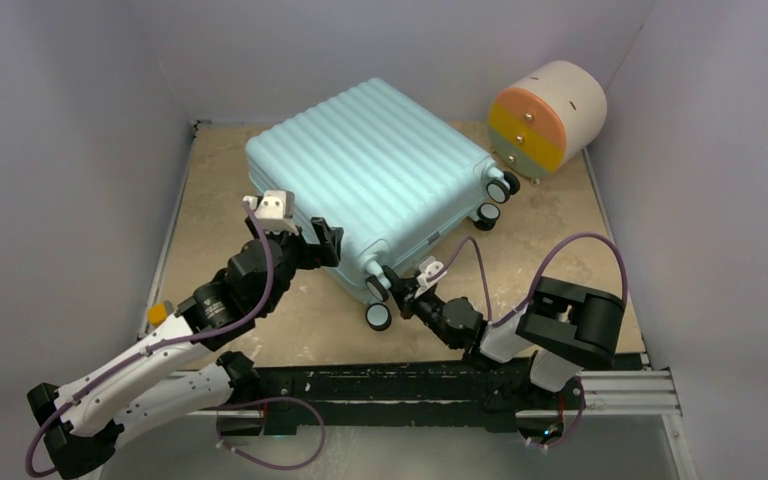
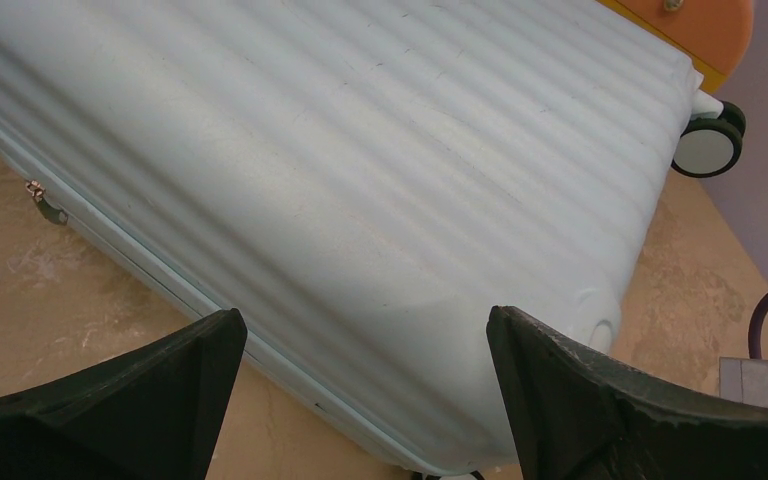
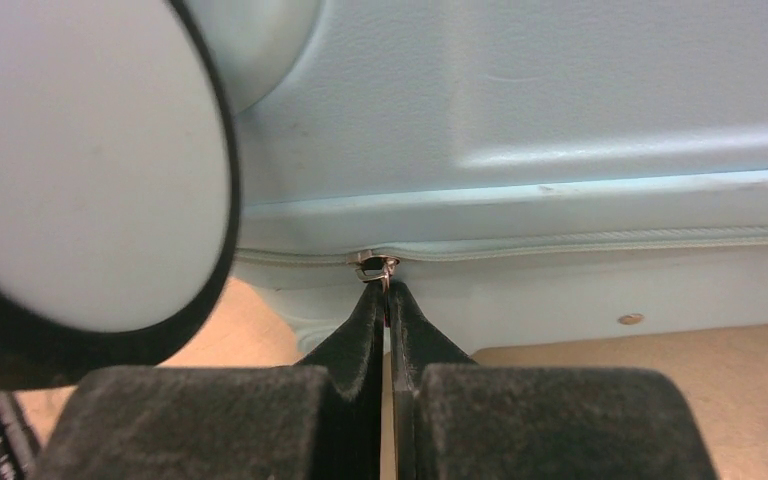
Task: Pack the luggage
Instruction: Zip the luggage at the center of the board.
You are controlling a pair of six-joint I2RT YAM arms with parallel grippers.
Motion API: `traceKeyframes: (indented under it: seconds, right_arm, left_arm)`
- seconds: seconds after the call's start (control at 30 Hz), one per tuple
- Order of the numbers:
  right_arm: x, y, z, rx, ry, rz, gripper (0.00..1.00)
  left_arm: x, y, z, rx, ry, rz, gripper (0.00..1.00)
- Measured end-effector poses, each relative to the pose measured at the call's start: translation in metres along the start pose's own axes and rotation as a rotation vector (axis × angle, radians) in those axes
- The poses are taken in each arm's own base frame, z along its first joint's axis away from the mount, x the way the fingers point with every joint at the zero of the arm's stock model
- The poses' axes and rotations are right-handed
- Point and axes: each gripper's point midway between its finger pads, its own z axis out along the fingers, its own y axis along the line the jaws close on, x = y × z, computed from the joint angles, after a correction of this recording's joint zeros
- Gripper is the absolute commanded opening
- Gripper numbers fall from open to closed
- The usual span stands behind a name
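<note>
Luggage [image 1: 375,165]: closed, lying flat on the table [image 1: 220,200], wheels toward the right arm; zip step in hand.
Right gripper [image 3: 388,300] clenched on the zipper pull [image 3: 377,265] at the seam beside a wheel [image 3: 80,170]; left gripper [image 2: 365,330] spread wide, holding nothing, at the shell's near corner; advised: draw the pull along the seam, not outward; brace the shell with the left against sliding.

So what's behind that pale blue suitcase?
A round cream drawer unit with coloured fronts stands behind its far right corner, near the wheels. The table right against the suitcase's far side is hidden by it.
</note>
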Motion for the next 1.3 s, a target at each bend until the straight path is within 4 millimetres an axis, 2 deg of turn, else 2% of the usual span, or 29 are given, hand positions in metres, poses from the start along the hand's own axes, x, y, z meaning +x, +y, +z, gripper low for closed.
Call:
traceKeyframes:
  seconds: [0.27, 0.53, 0.67, 0.8, 0.93, 1.0, 1.13, 1.2, 1.3]
  right_arm:
    - [-0.008, -0.030, -0.002, 0.155, -0.025, -0.086, 0.00]
    - [-0.012, -0.042, -0.005, 0.205, -0.020, -0.165, 0.00]
    - [-0.014, -0.044, -0.005, 0.201, -0.016, -0.177, 0.00]
    - [-0.016, -0.044, -0.005, 0.185, -0.001, -0.183, 0.00]
    - [-0.016, -0.044, -0.005, 0.163, 0.019, -0.190, 0.00]
    - [-0.016, -0.045, -0.005, 0.153, 0.026, -0.192, 0.00]
    - [-0.017, -0.047, -0.005, 0.140, 0.041, -0.195, 0.00]
    - [-0.017, -0.049, -0.005, 0.140, 0.047, -0.195, 0.00]
    - [-0.017, -0.051, -0.006, 0.141, 0.053, -0.196, 0.00]
  left_arm:
    - [0.000, 0.000, 0.000, 0.000, 0.000, 0.000, 0.99]
    - [0.009, -0.001, -0.001, -0.037, 0.070, -0.089, 1.00]
    - [0.007, -0.021, -0.006, 0.023, 0.136, -0.176, 1.00]
    - [0.005, -0.042, -0.024, 0.150, 0.176, -0.295, 1.00]
    - [0.010, -0.056, -0.033, 0.179, 0.259, -0.377, 1.00]
    - [0.016, -0.071, -0.035, 0.169, 0.313, -0.383, 1.00]
    - [0.041, -0.117, -0.055, 0.165, 0.424, -0.320, 1.00]
    - [0.050, -0.128, -0.059, 0.109, 0.463, -0.296, 1.00]
    - [0.056, -0.129, -0.049, -0.011, 0.468, -0.312, 1.00]
